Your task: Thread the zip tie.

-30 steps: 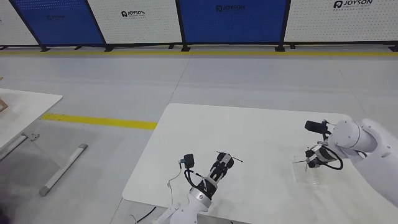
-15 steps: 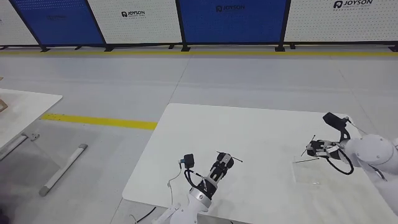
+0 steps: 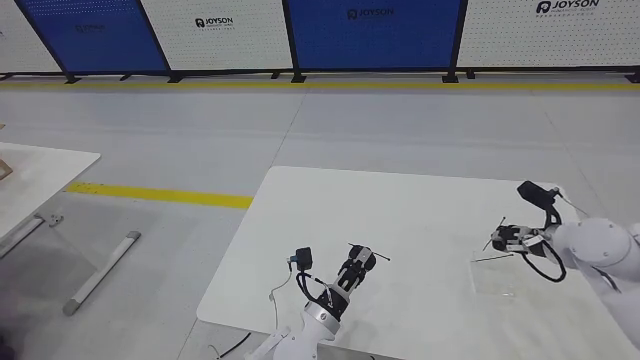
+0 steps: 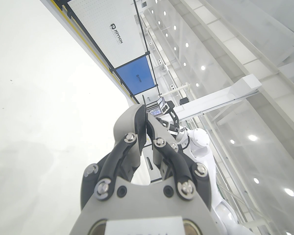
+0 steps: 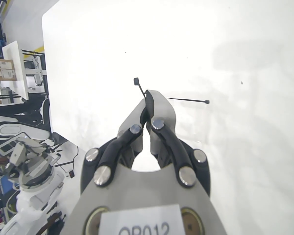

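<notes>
My left gripper (image 3: pixel 362 257) is near the table's front edge and is shut on a thin black zip tie (image 3: pixel 370 251) that crosses its tips. That tie's end (image 4: pixel 143 98) pokes out past the closed fingers of the left gripper (image 4: pixel 145 113). At the right side of the table my right gripper (image 3: pixel 503 237) is held above the surface. In the right wrist view the right gripper (image 5: pixel 146 99) is shut on a second black zip tie (image 5: pixel 138 84), with its square head sticking out beyond the tips. Another black zip tie (image 5: pixel 188 100) lies just past those fingers.
A clear shallow tray (image 3: pixel 495 278) sits on the white table (image 3: pixel 400 210) under the right gripper. A black wrist camera is mounted on the left arm. Blue and white partition panels stand across the floor behind.
The right arm has swung outward and lifted its gripper with the zip tie up from the clear tray. It has hardly moved in the last half second. The left arm has stayed still.
</notes>
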Controlling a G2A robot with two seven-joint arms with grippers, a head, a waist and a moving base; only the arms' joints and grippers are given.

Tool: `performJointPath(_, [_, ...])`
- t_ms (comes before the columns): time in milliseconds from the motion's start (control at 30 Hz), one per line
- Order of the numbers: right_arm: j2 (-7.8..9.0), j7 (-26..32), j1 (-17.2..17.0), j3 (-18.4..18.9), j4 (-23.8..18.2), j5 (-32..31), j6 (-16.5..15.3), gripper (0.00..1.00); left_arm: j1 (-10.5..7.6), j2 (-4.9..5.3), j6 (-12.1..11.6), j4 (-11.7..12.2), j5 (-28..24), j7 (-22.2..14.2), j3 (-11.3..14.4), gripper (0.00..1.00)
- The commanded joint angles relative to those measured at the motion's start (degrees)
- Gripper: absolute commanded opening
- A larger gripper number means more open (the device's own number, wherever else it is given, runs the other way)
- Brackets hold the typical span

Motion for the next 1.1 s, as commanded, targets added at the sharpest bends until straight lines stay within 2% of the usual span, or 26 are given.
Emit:
performJointPath(0, [0.23,-3.0,-1.4,1.1,-2.3,-0.3,0.5,0.00,0.00,0.00,0.0,0.0,0.0,0.0,0.0,0.00])
performJointPath(167, [1.41,-7.6,-7.0,6.3,-9.0,1.8,0.3,0.00,0.00,0.00,0.0,0.0,0.0,0.0,0.0,0.00])
performJointPath(300, [1.43,-7.1,-9.4,6.8,-13.2,2.5,0.6,0.00,0.00,0.00,0.0,0.0,0.0,0.0,0.0,0.00])
performJointPath(433, [-0.26,-5.1,-6.3,2.4,-10.7,1.0,1.0,0.00,0.00,0.00,0.0,0.0,0.0,0.0,0.0,0.00])
performJointPath(767, [-0.26,-5.1,-6.3,2.4,-10.7,1.0,1.0,0.00,0.00,0.00,0.0,0.0,0.0,0.0,0.0,0.00])
performJointPath(867, [-0.56,-7.8,-7.4,2.5,-10.7,1.5,1.0,0.00,0.00,0.00,0.0,0.0,0.0,0.0,0.0,0.00])
performJointPath(1000, [-1.60,-9.2,-8.2,2.9,-10.7,8.5,-3.1,0.00,0.00,0.00,0.0,0.0,0.0,0.0,0.0,0.00])
performJointPath(1067, [-2.15,-12.2,-8.9,2.5,-12.1,9.4,-3.1,0.00,0.00,0.00,0.0,0.0,0.0,0.0,0.0,0.00])
